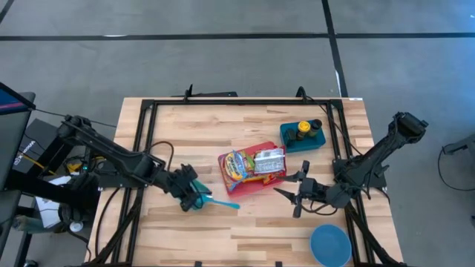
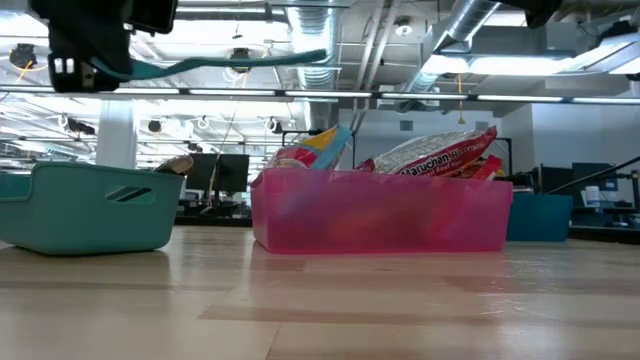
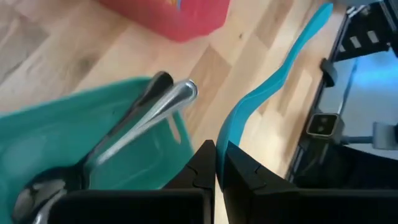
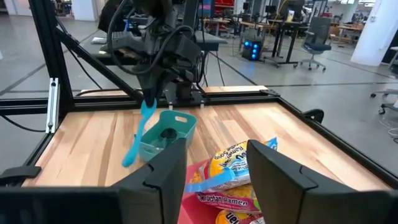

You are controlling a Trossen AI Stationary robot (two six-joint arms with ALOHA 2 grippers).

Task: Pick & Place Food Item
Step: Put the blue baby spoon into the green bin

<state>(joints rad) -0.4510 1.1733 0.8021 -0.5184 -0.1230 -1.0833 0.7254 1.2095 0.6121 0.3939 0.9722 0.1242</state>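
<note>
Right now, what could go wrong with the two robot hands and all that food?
The left hand pinches the long blue utensil by just one end, above the teal bin. It might slip out or bump something.

The noodle packets are heaped above the rim of the pink bin. The open right hand is right beside them and could knock one out or shove the bin.

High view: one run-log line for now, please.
left pincer: shut on blue spatula | right pincer: open beside red bin
</note>
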